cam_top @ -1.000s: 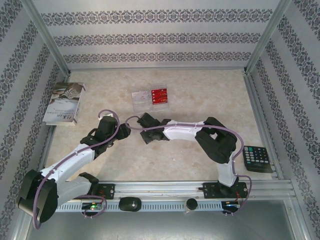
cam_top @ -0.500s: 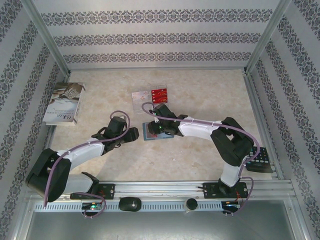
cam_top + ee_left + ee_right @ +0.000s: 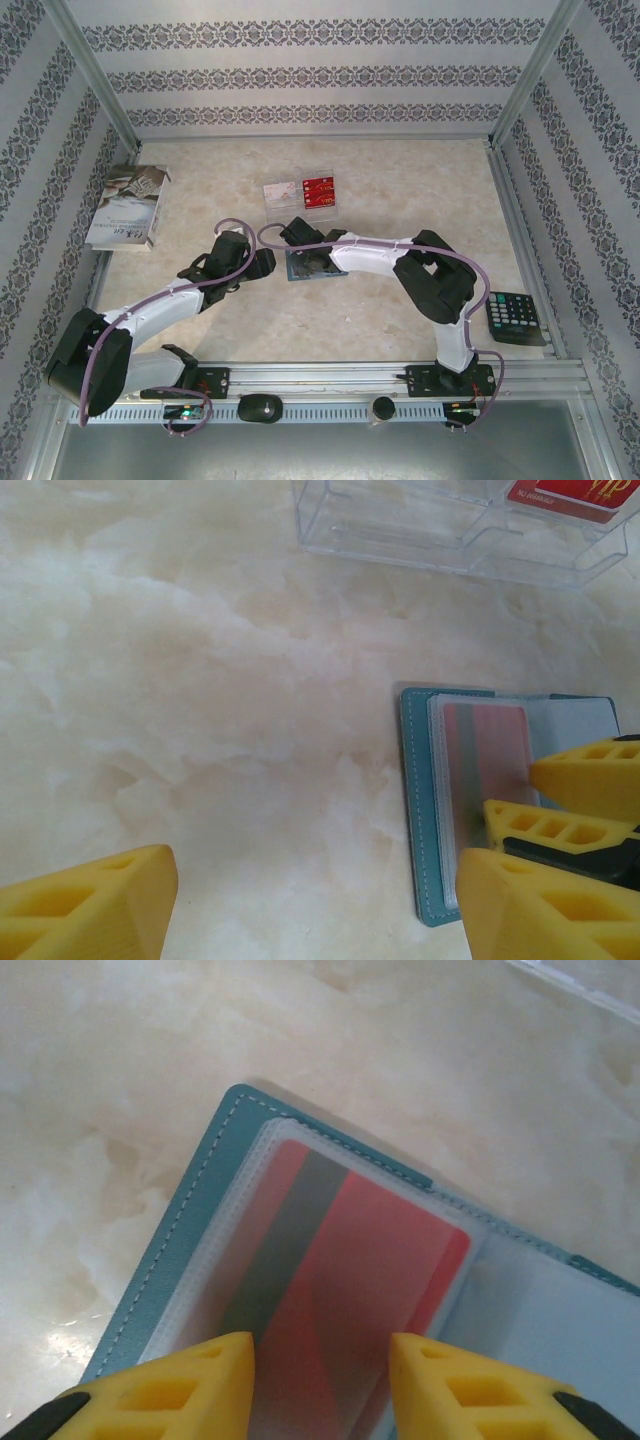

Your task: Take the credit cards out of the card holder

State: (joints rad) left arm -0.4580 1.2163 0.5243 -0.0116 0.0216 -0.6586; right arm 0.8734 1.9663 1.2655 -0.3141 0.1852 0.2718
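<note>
Pale marbled table [image 3: 420, 190] bearing a white booklet [image 3: 128, 207] at its far left edge, a clear tray [image 3: 272, 200] at far centre, the teal card holder [image 3: 480, 770] lying open and flat near the middle, and a black calculator [image 3: 514, 318] at the near right.

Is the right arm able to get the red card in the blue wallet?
Probably yes. The right fingers stand open over the open card holder, the red card showing between them, nothing in the way. The card sits under a clear sleeve, so it may need sliding out.
</note>
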